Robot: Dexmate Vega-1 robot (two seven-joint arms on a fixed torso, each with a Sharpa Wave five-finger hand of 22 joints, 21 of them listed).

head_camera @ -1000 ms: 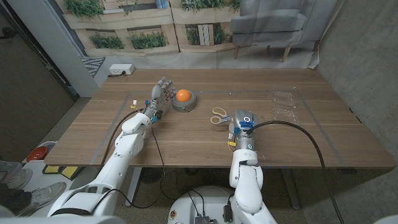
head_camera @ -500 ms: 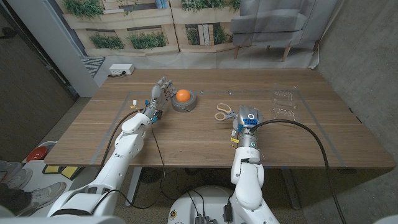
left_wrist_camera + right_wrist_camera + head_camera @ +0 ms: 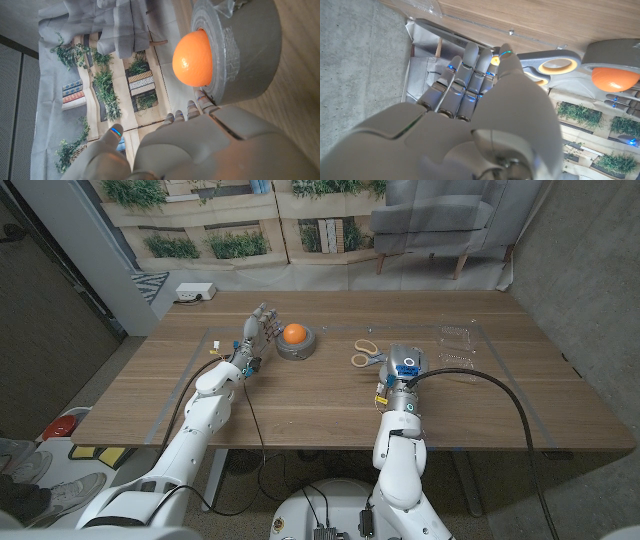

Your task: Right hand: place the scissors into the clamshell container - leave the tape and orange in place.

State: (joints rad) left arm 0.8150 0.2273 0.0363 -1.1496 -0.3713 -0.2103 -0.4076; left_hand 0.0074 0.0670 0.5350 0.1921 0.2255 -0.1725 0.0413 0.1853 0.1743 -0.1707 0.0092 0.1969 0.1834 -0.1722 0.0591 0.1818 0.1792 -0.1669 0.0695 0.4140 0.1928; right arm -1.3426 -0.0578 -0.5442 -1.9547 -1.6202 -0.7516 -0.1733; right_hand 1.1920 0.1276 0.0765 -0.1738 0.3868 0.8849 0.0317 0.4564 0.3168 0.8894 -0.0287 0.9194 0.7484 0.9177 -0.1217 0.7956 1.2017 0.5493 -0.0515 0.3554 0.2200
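Since the earlier frames the right hand (image 3: 402,362) has moved right and a little farther from the robot, carrying the scissors (image 3: 367,354) with it toward the container; the left hand, tape and orange have stayed where they were.

At the far left of the wooden table (image 3: 300,405) the left hand (image 3: 256,335) stands with its fingers raised and apart, holding nothing, just left of the roll of grey tape (image 3: 297,345). In the left wrist view its fingertips (image 3: 200,100) reach up to the side of the roll. The tape lies flat, and the orange (image 3: 294,333) sits in its central hole, its top bulging above the rim.

Right of the tape come the scissors, yellow-lined grey handles pointing left, the blade end hidden under the right hand. The right wrist view shows that hand's fingers (image 3: 465,75) curled together with the handles (image 3: 555,67) sticking out beside them; it grips the scissors.

Farther right lies the clear clamshell container (image 3: 458,345), opened out flat, nothing visible inside it. The scissors are still outside it, to its left.
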